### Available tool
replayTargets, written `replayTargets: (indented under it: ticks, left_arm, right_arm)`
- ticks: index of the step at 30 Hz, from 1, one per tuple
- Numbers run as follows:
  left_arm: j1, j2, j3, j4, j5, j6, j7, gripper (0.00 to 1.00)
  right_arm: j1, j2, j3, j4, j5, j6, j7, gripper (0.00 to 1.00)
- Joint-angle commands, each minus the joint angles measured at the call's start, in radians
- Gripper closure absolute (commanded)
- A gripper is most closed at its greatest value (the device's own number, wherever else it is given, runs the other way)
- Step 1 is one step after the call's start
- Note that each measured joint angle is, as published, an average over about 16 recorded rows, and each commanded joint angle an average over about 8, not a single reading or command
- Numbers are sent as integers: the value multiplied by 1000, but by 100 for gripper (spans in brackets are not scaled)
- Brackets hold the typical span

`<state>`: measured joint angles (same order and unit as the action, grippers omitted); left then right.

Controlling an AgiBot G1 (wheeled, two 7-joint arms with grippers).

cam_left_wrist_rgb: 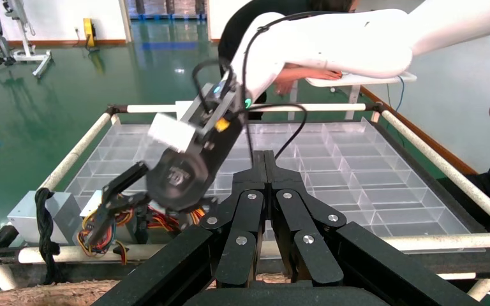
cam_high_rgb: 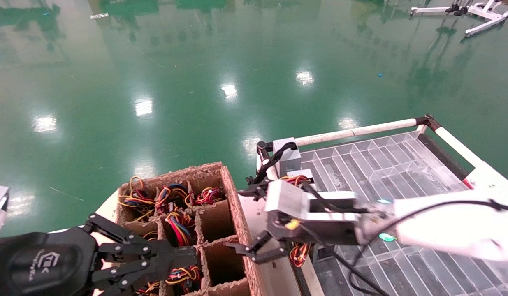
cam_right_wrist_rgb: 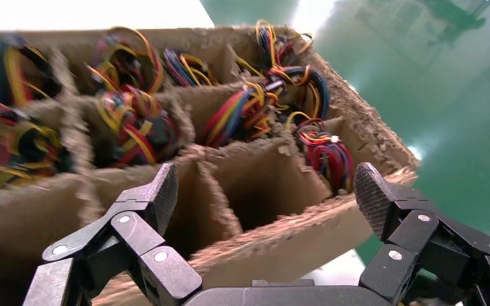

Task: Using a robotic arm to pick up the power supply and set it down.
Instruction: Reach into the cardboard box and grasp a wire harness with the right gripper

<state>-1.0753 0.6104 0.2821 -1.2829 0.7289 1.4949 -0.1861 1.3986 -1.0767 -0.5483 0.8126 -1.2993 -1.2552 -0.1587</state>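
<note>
The clear divided tray (cam_high_rgb: 402, 164) was seen framed by white rails, with the partitioned cardboard box (cam_high_rgb: 233, 197) just beside its left edge. Several box cells were filled with power supplies, shown only by their coloured wires (cam_high_rgb: 177, 224). One power supply (cam_left_wrist_rgb: 105, 213) was found in the tray's far-left corner, next to a grey box with a black cable (cam_left_wrist_rgb: 35, 217). The right hand (cam_high_rgb: 247, 220) was held spread and empty over the box's right wall. The left hand (cam_high_rgb: 184, 259) was pressed together above the box's near cells.
</note>
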Motion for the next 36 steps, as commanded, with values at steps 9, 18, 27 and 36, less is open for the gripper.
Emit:
replayTargets:
  ticks: [9,18,27,36]
  left_arm:
    - [0,0,1,0,-1,0,0,100]
    - [0,-1,1,0,-1,-1,1,76]
    - [0,-1,2,0,-1,-1,1,0]
    - [-1,-1,3,0,-2,-1,1,0]
  right_arm:
    - [121,-147,-55,-213,-98,25,-198,99]
    - [206,-252,-82,-396,-149,91,-329,100]
    - [228,-287,-118,-460,-111,154,-379,100]
    - [210,-292,-205,-428,-48,224,-351,100]
